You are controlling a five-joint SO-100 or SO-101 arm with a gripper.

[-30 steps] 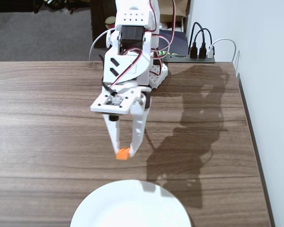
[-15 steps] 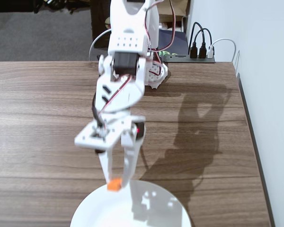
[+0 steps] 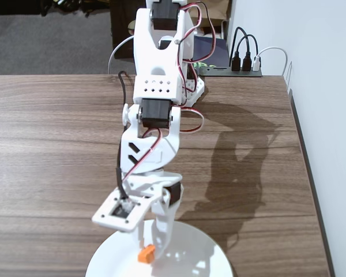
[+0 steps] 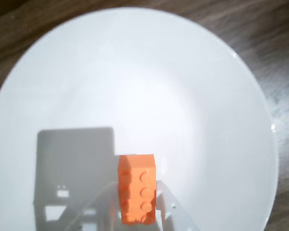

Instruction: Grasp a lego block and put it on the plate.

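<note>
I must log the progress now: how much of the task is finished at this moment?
Grasping looks done: the gripper holds the lego block between its fingers. In hand: the block is over the plate. Left: opening the gripper to set it down.

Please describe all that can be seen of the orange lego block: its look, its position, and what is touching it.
The lego block is a small, bright orange rectangular brick, apparently plastic, with round studs on the face seen in the wrist view. It is held between the white fingers of the gripper, which is closed on it. It sits above the white plate, well inside the rim. Whether it touches the plate's surface cannot be told.
</note>
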